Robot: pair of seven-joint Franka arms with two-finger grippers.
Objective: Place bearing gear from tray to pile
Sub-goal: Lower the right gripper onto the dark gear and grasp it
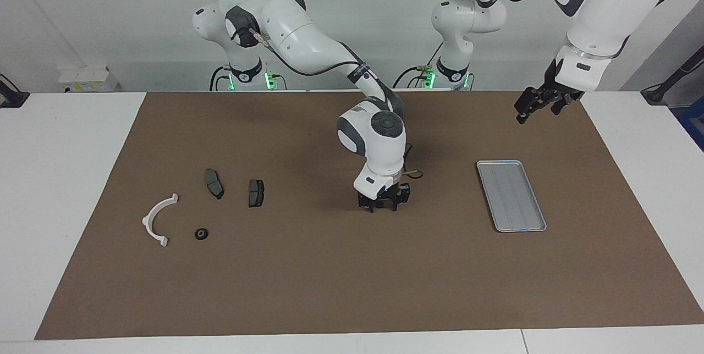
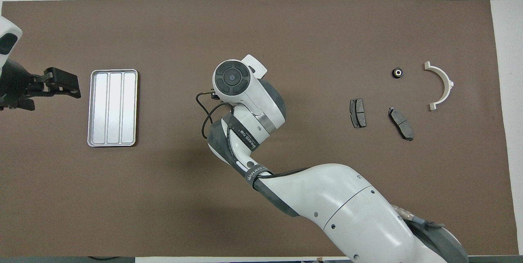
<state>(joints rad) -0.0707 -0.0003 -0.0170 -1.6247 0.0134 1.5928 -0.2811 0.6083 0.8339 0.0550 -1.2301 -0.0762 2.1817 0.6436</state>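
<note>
Right gripper (image 1: 383, 205): low over the bare middle of the surface (image 1: 330, 277), fingers spread, nothing between them.
Left gripper (image 1: 529, 108): raised at its own end, waiting; fingers — cannot tell.
Bearing gear (image 1: 202, 234): on the surface beside the white bracket (image 1: 156, 220), in the pile.
Tray (image 1: 511, 195): holds nothing.

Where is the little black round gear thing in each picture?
Facing view: the bearing gear lies low on the brown mat, toward the right arm's end of the table, next to the white half-ring bracket.
Overhead view: the bearing gear lies high up on the mat, again beside the bracket.
Shared landmark: the white half-ring bracket, right beside the gear in both views.
</note>
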